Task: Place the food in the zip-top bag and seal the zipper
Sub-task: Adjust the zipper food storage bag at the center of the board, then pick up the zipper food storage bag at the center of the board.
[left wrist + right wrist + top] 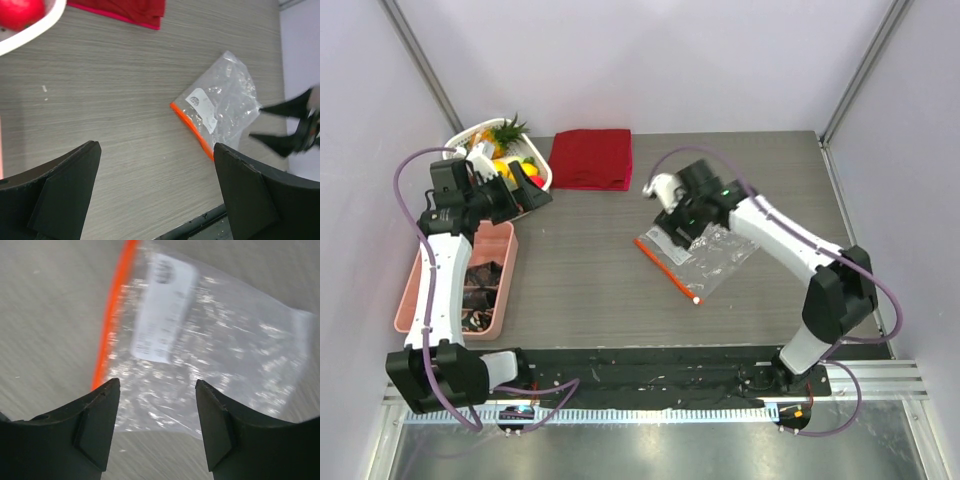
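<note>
The zip-top bag (715,255) lies flat and crinkled on the table (580,290), toward 3 o'clock from the middle in the top view; its zipper (665,270) runs along the 8 o'clock edge as an orange-red strip, and whether that strip is pressed closed or parted I cannot tell. Nothing shows inside the bag but a white printed label, so the filling has not begun. The right gripper (157,385) hangs just over the bag near the zipper end, its fingers spread with only clear plastic showing below the gap; it pinches nothing. The left gripper (156,146) is spread wide and empty too, hovering at the 4 o'clock side of the white basket (460,135), which stands in the table's 10 o'clock corner. That basket holds the food (507,160): a leafy green top, yellow and green pieces and a red one, crowded together, so single shapes are hard to tell apart. A pink tray (415,290) at 9 o'clock holds dark items too small to name; a folded red cloth (592,158) lies at 12 o'clock, just beside the basket. I judge the step in hand to be getting the bag's mouth ready; the next move calls for the right fingers to catch one lip at the zipper and lift it, while the left dips into the basket for a first piece; thin film may slip or both layers rise together.
</note>
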{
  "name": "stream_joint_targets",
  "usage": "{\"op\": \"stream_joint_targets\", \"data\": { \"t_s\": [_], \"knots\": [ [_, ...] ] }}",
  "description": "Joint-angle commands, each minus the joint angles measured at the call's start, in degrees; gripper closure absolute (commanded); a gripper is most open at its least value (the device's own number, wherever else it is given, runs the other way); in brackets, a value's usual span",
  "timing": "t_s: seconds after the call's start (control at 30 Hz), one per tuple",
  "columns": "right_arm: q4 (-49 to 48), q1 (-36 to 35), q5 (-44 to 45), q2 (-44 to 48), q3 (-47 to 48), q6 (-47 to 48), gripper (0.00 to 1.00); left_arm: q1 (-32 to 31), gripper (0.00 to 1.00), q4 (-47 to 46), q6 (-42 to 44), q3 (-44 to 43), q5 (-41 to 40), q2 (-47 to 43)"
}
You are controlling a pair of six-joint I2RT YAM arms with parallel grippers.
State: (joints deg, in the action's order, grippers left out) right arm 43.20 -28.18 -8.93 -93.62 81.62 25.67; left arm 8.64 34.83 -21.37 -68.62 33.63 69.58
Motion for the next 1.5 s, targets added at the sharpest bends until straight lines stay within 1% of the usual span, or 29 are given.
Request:
{"op": "stream_joint_targets", "data": {
  "t_s": [0.0, 0.03, 0.07, 0.23, 0.4, 0.57, 0.73, 0.97, 1.07, 1.1, 1.2, 1.33, 1.37, 1.43, 1.47],
  "knots": [
    [-4.3, -11.2, 11.5, -0.7, -4.2, -6.7, 0.34, 0.4, 0.0, 6.9, -1.1, -4.2, -7.2, -0.4],
    [-4.4, -12.9, 13.7, -0.9, -4.6, -7.6, 0.35, 0.5, 0.0, 7.1, -1.0, -4.2, -7.3, -0.7],
    [-4.6, -16.3, 15.1, -1.1, -4.9, -9.2, 0.35, 0.5, 0.0, 7.1, -1.1, -3.9, -7.4, -1.3],
    [-8.0, -22.1, 23.8, -3.0, -9.0, -10.7, 0.39, 0.5, 0.0, 6.3, -2.0, -2.6, -7.6, -3.0],
    [-8.7, -22.3, 25.1, -5.9, -9.6, -12.0, 0.5, 0.5, 0.0, 6.2, -1.8, -2.7, -7.3, -3.2],
    [-10.5, -22.2, 24.3, -7.7, -10.6, -12.7, 0.55, 0.6, 0.0, 5.5, -1.5, -2.2, -7.1, -3.4],
    [-11.8, -22.2, 23.5, -9.0, -11.2, -13.5, 0.56, 0.5, 0.0, 5.4, -1.0, -0.9, -6.9, -3.6],
    [-13.4, -21.7, 24.6, -11.3, -12.0, -13.3, 0.57, 0.6, 0.0, 5.2, -0.9, -0.2, -6.6, -3.5],
    [-13.4, -20.9, 24.6, -11.7, -11.5, -13.5, 0.64, 0.6, 0.0, 5.2, -0.6, 0.0, -6.5, -3.6],
    [-13.5, -20.5, 24.6, -11.7, -11.3, -13.5, 0.76, 0.5, 0.0, 5.2, -0.5, 0.1, -6.3, -3.6],
    [-12.9, -19.7, 23.5, -11.3, -10.2, -13.7, 0.99, 0.5, 0.0, 5.0, -0.4, 0.2, -5.4, -3.6],
    [-11.6, -17.6, 19.2, -8.5, -8.5, -12.8, 0.99, 0.5, 0.0, 4.7, -0.1, 0.4, -4.3, -3.5],
    [-11.5, -16.6, 16.1, -7.9, -7.6, -12.4, 0.99, 0.5, 0.0, 4.5, 0.2, 0.6, -3.7, -3.4],
    [-10.5, -11.6, 12.8, -6.4, -5.4, -13.4, 0.99, 0.5, 0.0, 4.7, 1.9, -0.1, -0.4, -2.4],
    [-9.8, -9.1, 6.1, -6.1, -1.8, -14.2, 0.99, 0.5, 0.0, 5.9, 2.2, -0.8, 0.4, -1.7]
  ]
}}
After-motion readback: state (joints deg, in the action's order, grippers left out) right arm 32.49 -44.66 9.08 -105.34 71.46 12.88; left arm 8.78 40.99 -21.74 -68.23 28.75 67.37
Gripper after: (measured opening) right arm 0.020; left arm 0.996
